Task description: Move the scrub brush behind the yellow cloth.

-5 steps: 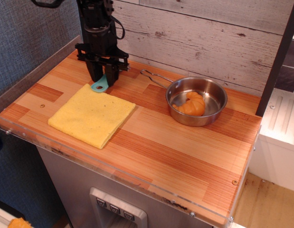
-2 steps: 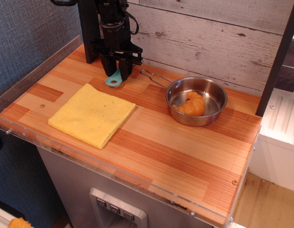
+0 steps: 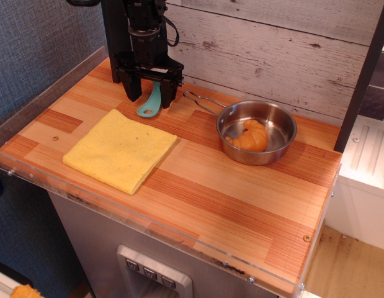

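The scrub brush [image 3: 149,105] is light teal and lies on the wooden table just behind the far edge of the yellow cloth [image 3: 120,149]. Its looped handle end points toward the cloth. Its head is hidden under the gripper. My gripper [image 3: 151,94] stands over the brush with its two black fingers [image 3: 134,87] spread wide on either side of it, open and not touching it. The yellow cloth lies flat at the front left of the table.
A steel pan [image 3: 258,131] with a thin wire handle holds an orange lumpy object [image 3: 250,136] at the right. A plank wall [image 3: 272,43] runs along the back. A raised rim borders the table's left edge [image 3: 49,93].
The gripper carried the brush back and to the right, off the cloth's far edge. Its fingers then spread open and let go of the brush, which now rests on the table.
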Controlling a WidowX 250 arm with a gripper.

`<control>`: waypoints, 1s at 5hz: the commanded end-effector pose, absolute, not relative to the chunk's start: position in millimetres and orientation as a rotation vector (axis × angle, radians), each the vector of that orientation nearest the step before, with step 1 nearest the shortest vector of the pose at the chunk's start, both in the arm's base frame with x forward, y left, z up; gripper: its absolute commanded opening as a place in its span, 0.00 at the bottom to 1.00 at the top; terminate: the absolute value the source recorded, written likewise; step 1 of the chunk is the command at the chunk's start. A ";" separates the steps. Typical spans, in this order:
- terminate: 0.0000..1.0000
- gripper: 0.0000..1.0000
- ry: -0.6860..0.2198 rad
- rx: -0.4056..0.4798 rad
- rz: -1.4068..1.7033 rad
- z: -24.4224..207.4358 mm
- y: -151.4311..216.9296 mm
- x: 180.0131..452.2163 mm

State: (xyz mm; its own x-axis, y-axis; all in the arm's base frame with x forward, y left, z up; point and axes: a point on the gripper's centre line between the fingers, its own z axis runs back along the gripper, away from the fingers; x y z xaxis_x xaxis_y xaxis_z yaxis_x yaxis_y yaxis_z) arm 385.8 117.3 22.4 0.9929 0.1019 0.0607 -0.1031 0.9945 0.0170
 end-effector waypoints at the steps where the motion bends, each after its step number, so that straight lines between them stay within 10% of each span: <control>1: 0.00 1.00 -0.226 0.036 0.076 111.8 116.9 361.2; 5: 0.00 1.00 -0.220 0.019 0.034 113.4 93.6 316.5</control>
